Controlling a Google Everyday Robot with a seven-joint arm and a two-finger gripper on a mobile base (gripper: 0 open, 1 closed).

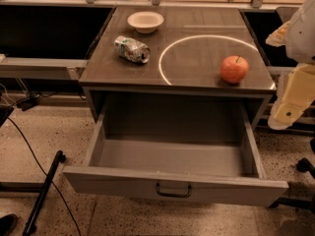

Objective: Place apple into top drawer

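Apple (234, 69) on cabinet top (197, 18); top drawer (108, 182) open.
The apple sits stem up at the right, inside a white ring (crushed can (132, 49) and bowl (145, 21) lie left). The gripper (293, 104) hangs at the right edge, apart from the apple; it is open and empty.

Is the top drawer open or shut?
Open: the top drawer is pulled out, its floor visible. The gripper hangs at the right edge.
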